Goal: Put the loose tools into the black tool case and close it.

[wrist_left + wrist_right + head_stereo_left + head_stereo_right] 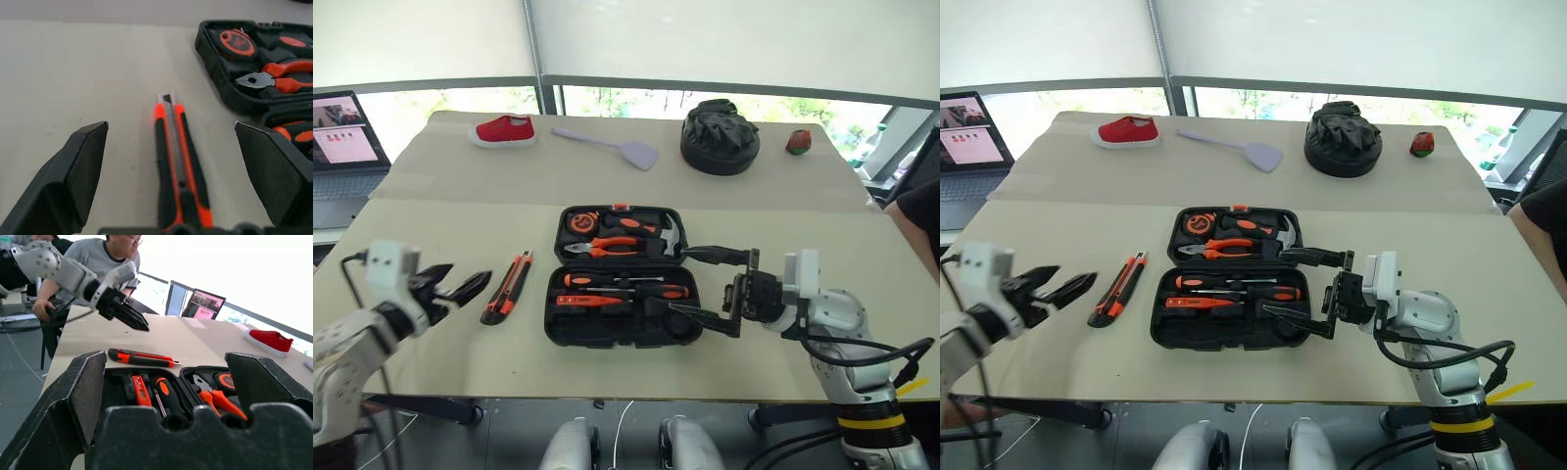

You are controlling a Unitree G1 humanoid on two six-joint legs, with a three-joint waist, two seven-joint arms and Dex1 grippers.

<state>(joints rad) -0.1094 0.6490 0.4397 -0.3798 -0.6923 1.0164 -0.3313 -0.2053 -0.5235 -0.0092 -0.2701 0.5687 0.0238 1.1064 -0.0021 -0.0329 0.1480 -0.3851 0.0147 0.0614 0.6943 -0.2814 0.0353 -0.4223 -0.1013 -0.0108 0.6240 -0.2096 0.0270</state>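
Note:
The black tool case (554, 326) lies open in the middle of the table. Two black-and-orange screwdrivers (628, 290) and a thin orange screwdriver (589, 302) rest in its near half; pliers and a hammer (619, 245) sit in the far half. A black-and-orange utility knife (507, 286) lies loose on the table just left of the case. My left gripper (472, 272) hovers left of the knife, open and empty; in its wrist view the knife (178, 166) lies between the spread fingers (83, 161). My right gripper (677, 281) is open and empty over the case's right end.
At the back of the table are a red shoe (505, 129), a lilac spatula (612, 148), a round black fabric bundle (720, 137) and a small red object (798, 143). A laptop (342, 137) stands far left. A person (100, 257) sits beyond the table's left end.

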